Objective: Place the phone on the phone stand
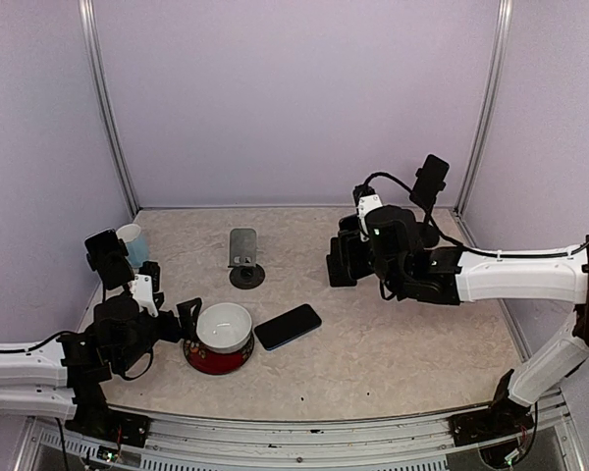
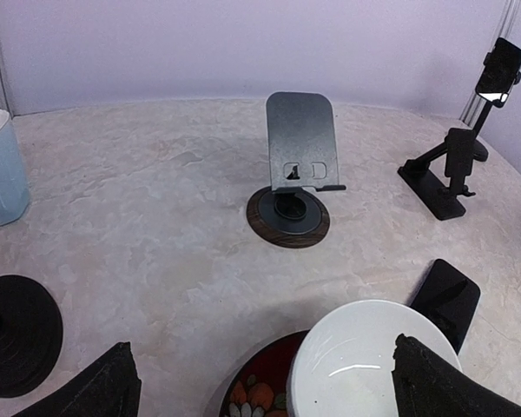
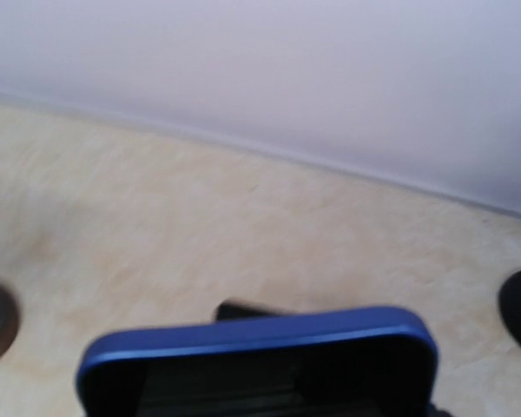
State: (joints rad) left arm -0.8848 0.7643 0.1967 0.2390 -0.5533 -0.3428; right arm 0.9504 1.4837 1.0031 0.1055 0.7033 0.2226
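Observation:
The grey phone stand [image 1: 243,253] [image 2: 300,143] stands upright on a round dark base at the middle back of the table, with nothing on it. My right gripper [image 1: 340,263] hovers to its right and is shut on a phone [image 3: 260,347] with a blue rim and dark screen, which fills the bottom of the right wrist view and hides the fingers. A second dark phone [image 1: 288,326] [image 2: 447,300] lies flat on the table near the bowl. At the front left my left gripper [image 1: 182,324] [image 2: 273,387] is open and holds nothing.
A white bowl [image 1: 224,326] [image 2: 365,360] sits on a red flowered plate [image 1: 216,358] just under the left fingers. A pale blue cup [image 1: 133,243] [image 2: 0,169] stands at the back left. Black devices on poles stand at the left [image 1: 106,257] and back right [image 1: 431,183].

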